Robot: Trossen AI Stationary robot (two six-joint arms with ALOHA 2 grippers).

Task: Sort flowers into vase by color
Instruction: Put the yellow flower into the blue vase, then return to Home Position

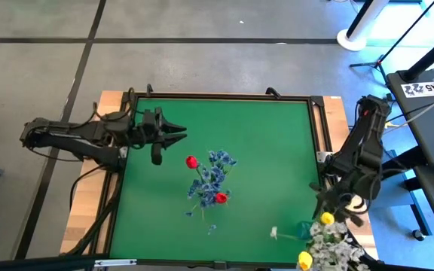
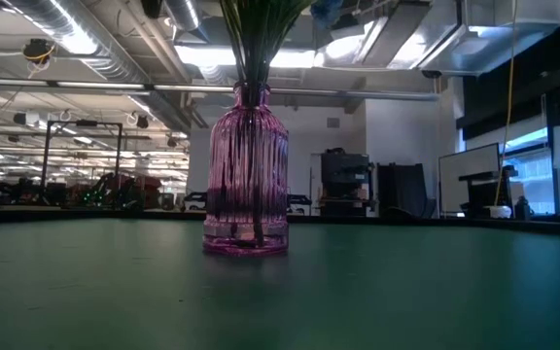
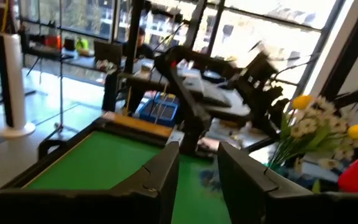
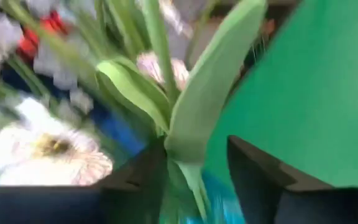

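A pink ribbed glass vase [image 2: 246,175] stands mid-table on its base, holding red tulips [image 1: 191,161] and blue blossom sprays [image 1: 215,175]. At the near right corner a bunch of yellow tulips [image 1: 326,219] and whitish blossoms [image 1: 330,242] stands in a bluish vessel [image 1: 304,228], mostly hidden. My right gripper [image 1: 328,205] hovers at this bunch, fingers apart, a green leaf [image 4: 210,93] between them. My left gripper [image 1: 181,135] stands open above the mat's left part, pointing level toward the right and holding nothing. My right gripper has the lower end of a green leaf [image 4: 188,158] between its parted fingers, close to one finger [image 4: 143,171]. Whether either finger touches it, I cannot tell. The fingers come slanting down from the table's right side.
One whitish blossom [image 1: 274,233] on a stem reaches out from the bunch over the green mat [image 1: 270,143]. The mat's black frame [image 1: 319,135] runs close beside the right arm. Beyond the right edge stand a desk and stands.
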